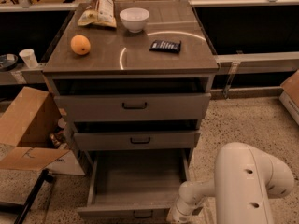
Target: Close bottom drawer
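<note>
The bottom drawer [135, 181] of the grey-brown cabinet is pulled far out, its plain grey inside bare, its slim front panel [124, 213] with a small black handle at the picture's bottom edge. The middle drawer [138, 140] and the top drawer [133, 106] stick out a little. My white arm [243, 185] comes in at the bottom right and its wrist [184, 208] reaches down to the right end of the bottom drawer's front. My gripper is below the picture's edge, out of view.
On the cabinet top [140, 55] lie an orange [80, 45], a white bowl [134, 18], a snack bag [99, 6] and a dark packet [165, 46]. An open cardboard box [25, 129] stands left of the cabinet. A black bar [28, 197] lies on the floor.
</note>
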Available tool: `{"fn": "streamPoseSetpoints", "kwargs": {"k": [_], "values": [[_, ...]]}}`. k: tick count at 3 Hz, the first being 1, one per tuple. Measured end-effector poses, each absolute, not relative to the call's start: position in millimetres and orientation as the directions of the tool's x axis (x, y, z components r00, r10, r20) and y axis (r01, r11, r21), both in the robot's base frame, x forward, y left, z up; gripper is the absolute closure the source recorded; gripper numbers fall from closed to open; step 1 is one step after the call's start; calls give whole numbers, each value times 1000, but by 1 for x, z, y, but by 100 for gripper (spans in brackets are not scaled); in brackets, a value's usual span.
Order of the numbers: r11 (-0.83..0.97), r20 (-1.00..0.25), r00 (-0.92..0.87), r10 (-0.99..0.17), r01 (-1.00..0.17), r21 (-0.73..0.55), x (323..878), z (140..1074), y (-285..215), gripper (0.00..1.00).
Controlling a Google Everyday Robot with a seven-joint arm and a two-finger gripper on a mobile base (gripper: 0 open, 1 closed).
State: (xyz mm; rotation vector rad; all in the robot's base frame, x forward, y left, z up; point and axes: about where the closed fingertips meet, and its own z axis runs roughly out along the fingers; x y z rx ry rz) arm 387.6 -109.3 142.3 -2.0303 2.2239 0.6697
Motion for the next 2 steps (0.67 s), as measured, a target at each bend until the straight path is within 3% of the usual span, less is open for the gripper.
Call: {"fn": "streamPoseSetpoints", "kwargs": {"k": [1, 2], "values": [[40, -326, -133, -936, -960, 276, 388, 142, -109, 0], [40, -327, -133, -936, -961, 275, 388, 142, -109, 0]]}}
